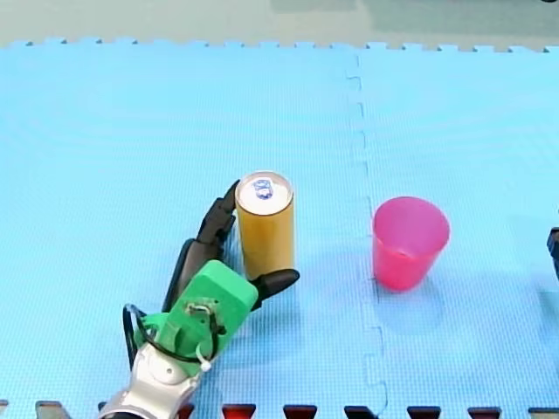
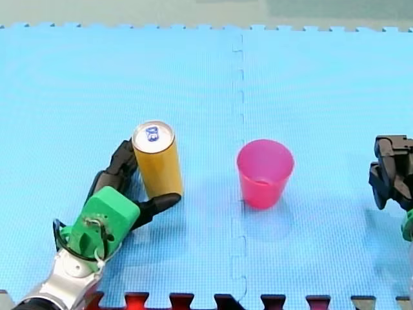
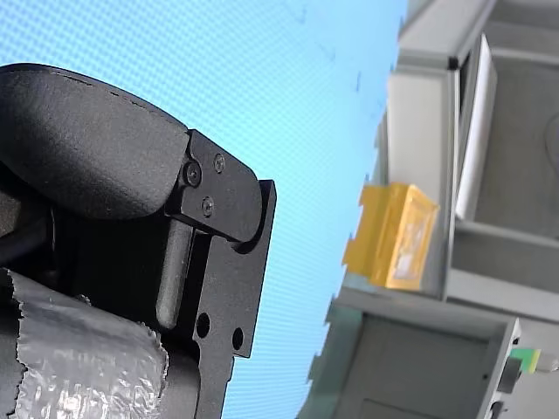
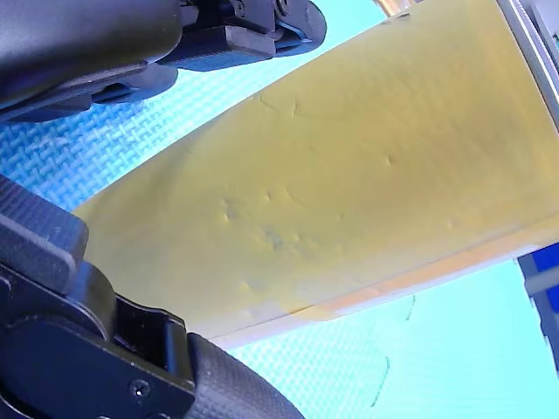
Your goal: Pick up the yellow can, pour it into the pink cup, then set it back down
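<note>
The yellow can (image 1: 265,231) is standing upright on the blue foam mat (image 1: 131,131), lid and pull tab facing up, left of the mat seam (image 1: 360,157). It is not yet being lifted: its base is sitting on the mat.

The left hand (image 1: 214,292) is reaching in from the near left and wrapping the can low on its body. Its fingers (image 1: 218,223) are lying against the can's left wall while the thumb (image 1: 278,280) is pressing in at the lower right, so the can is being clamped from opposing sides. The second wrist view is showing the can wall running close between the dark finger links, which supports a closed grasp. Holding below the middle is probably leaving the rim free for tipping.

The pink cup (image 1: 409,244) is standing upright, mouth open, right of the seam and well apart from the can, giving room for the pour.

The right hand (image 2: 390,171) is holding nothing at the far right edge of the mat.
</note>
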You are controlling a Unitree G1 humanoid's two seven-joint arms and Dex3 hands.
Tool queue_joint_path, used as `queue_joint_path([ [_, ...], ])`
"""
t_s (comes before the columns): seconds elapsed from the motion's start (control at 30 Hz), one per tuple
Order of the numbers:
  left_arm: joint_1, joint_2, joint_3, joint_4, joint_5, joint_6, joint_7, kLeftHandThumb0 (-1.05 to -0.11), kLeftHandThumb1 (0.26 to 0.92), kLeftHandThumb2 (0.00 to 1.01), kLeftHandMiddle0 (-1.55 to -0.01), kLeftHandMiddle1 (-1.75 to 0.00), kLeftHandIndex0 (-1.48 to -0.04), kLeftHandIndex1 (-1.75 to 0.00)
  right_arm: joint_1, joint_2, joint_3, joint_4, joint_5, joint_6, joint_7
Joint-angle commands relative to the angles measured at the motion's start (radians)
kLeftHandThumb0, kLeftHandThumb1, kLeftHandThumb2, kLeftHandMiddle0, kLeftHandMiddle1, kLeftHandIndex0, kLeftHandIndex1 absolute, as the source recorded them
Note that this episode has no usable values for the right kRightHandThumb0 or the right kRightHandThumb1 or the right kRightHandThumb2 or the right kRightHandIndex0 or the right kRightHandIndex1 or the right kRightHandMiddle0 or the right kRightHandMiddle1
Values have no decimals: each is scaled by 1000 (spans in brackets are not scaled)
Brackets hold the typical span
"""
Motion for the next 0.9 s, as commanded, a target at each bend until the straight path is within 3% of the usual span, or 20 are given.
queue_joint_path([
  [0.0, -4, -1, 21, 0, -27, 10, -30, -1048, 746, 0, -212, 0, -138, -2, -3, -7, -4, 1, 3, 3, 1],
  [0.13, -3, -14, 80, -4, -109, 21, -123, -1048, 740, 0, -210, 0, -139, -2, -3, -8, -3, 1, 2, 3, 0],
  [0.3, 1, -6, 163, -14, -216, 30, -233, -1048, 741, 2, -220, -5, -143, -4, -3, -11, -3, 0, 1, 4, 1],
  [0.53, 35, 28, 205, -34, -256, -13, -315, -1048, 772, 12, -229, -8, -153, -7, -7, -13, 0, 1, -3, 7, -5],
  [0.67, 62, 29, 232, -32, -291, -37, -391, -1048, 768, 8, -222, -4, -180, -19, -10, -12, 2, 3, -5, 10, -9],
  [0.87, 66, 43, 245, -28, -298, -54, -449, -1048, 763, 3, -247, -14, -202, -23, -13, -9, 6, 4, -8, 11, -17],
])
